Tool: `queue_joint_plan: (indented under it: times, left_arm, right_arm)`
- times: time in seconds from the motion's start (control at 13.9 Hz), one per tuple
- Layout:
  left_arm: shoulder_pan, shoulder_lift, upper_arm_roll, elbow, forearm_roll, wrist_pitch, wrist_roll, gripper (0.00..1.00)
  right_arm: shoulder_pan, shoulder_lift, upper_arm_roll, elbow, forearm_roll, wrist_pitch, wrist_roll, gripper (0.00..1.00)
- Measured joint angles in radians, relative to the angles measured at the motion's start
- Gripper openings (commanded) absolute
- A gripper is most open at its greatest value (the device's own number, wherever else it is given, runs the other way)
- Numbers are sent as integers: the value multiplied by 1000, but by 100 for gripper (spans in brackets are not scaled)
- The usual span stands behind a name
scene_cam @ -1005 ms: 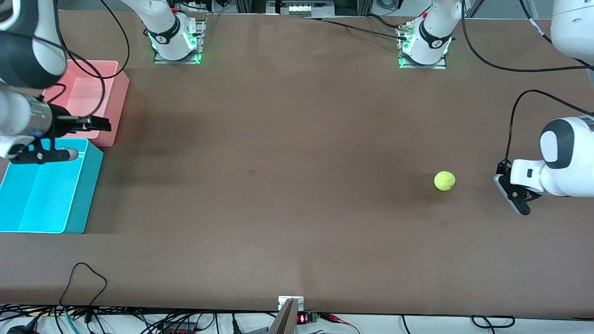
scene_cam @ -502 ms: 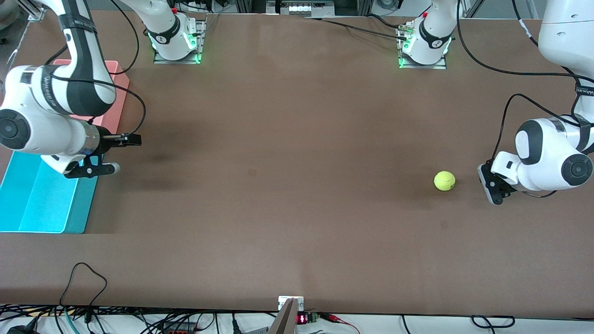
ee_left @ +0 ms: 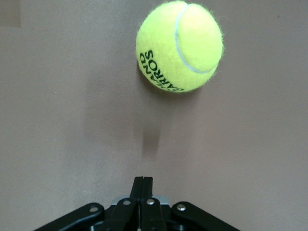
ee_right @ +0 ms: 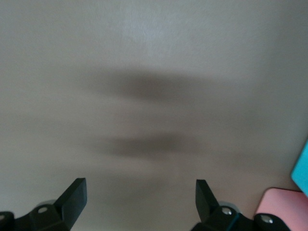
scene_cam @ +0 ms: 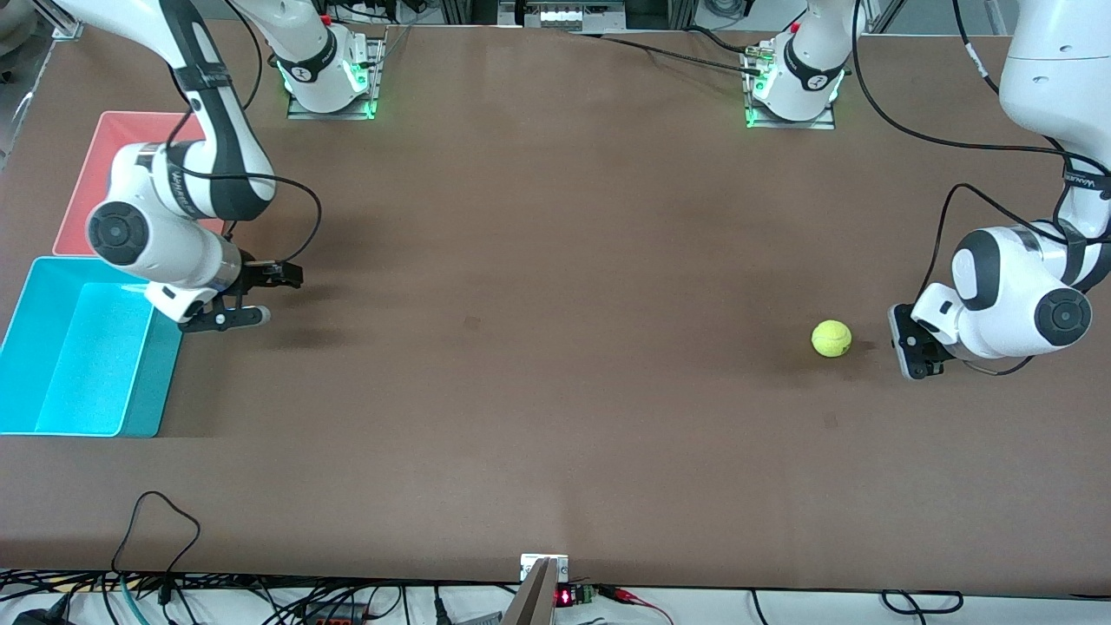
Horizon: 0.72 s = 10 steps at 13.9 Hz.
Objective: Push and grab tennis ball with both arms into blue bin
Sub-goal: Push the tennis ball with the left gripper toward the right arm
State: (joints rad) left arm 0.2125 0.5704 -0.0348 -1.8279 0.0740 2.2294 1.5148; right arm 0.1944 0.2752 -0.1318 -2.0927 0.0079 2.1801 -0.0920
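Note:
The yellow-green tennis ball (scene_cam: 831, 338) lies on the brown table toward the left arm's end. It also shows in the left wrist view (ee_left: 179, 46), with black lettering. My left gripper (scene_cam: 903, 351) is shut and empty, low at the table just beside the ball, a small gap apart; in its wrist view (ee_left: 143, 182) the fingers are pressed together. My right gripper (scene_cam: 276, 297) is open and empty, low over the table beside the blue bin (scene_cam: 26, 299); its wrist view (ee_right: 140, 192) shows the fingers wide apart. The blue bin is empty.
A pink bin (scene_cam: 87, 165) stands next to the blue bin, farther from the front camera, partly covered by the right arm. Its corner (ee_right: 281, 204) and the blue bin's corner (ee_right: 302, 168) show in the right wrist view. Cables run along the table's front edge.
My left gripper has moved toward the ball and come close beside it. My right arm has swung from over the bins out over the table. The ball has not moved.

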Motion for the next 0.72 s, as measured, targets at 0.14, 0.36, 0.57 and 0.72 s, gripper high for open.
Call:
queue_joint_plan:
  times: [0.14, 0.36, 0.57, 0.72]
  left_arm:
    - [-2, 5, -1, 0, 0, 3, 2, 0]
    - [-2, 11, -1, -1, 0, 9, 3, 0]
    - [-3, 13, -30, -4, 0, 9, 5, 0]
    - [-5, 13, -90, -12, 0, 9, -5, 0]
  right_arm:
    - [2, 37, 0, -4, 0, 32, 0, 100]
    - [2, 49, 0, -3, 0, 41, 0, 100]
    - [2, 49, 0, -3, 0, 41, 0, 100]
    - [2, 49, 0, -3, 0, 41, 0, 100]
